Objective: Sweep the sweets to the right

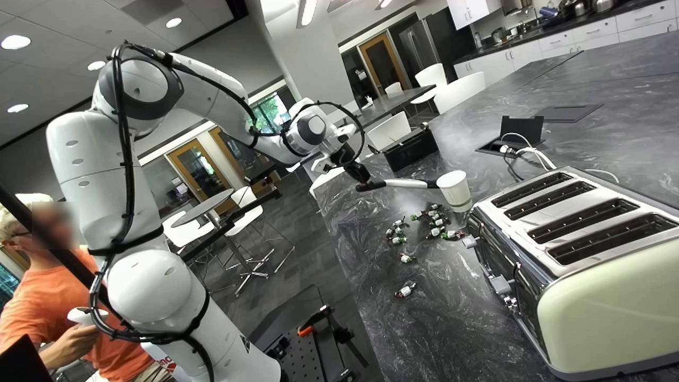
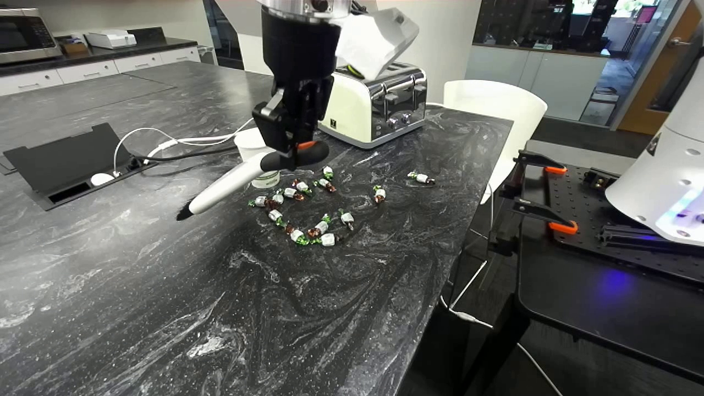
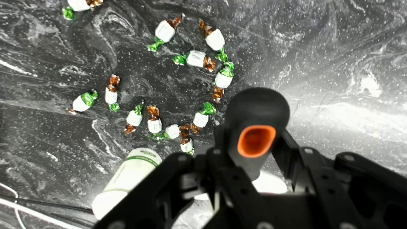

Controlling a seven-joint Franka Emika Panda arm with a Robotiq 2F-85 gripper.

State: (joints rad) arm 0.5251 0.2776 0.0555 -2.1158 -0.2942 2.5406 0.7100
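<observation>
In an exterior view the arm [image 1: 207, 95] leans out over the dark counter [image 1: 451, 329], and the gripper [image 1: 367, 183] is clamped round the black grip of a brush [image 1: 408, 183], whose white shaft runs behind a paper cup [image 1: 453, 191] near the toaster [image 1: 604, 313]. There are the sweets [image 1: 436, 232], on the counter near the cup, most bunched, two strung out toward the camera. In an exterior view, the brush's black tip [image 2: 185, 213] slants down and away from the gripper; whether it touches the counter, I can't tell. The cup stands upright, partly hidden behind the shaft, sweets curling in a loose ring beside it. And in the wrist view, the fingers [image 3: 291, 151] press both sides of the grip, its rounded end [image 3: 257, 105] showing an orange-lined hollow [image 3: 256, 141], green-and-brown-twisted sweets to its left in the picture.
</observation>
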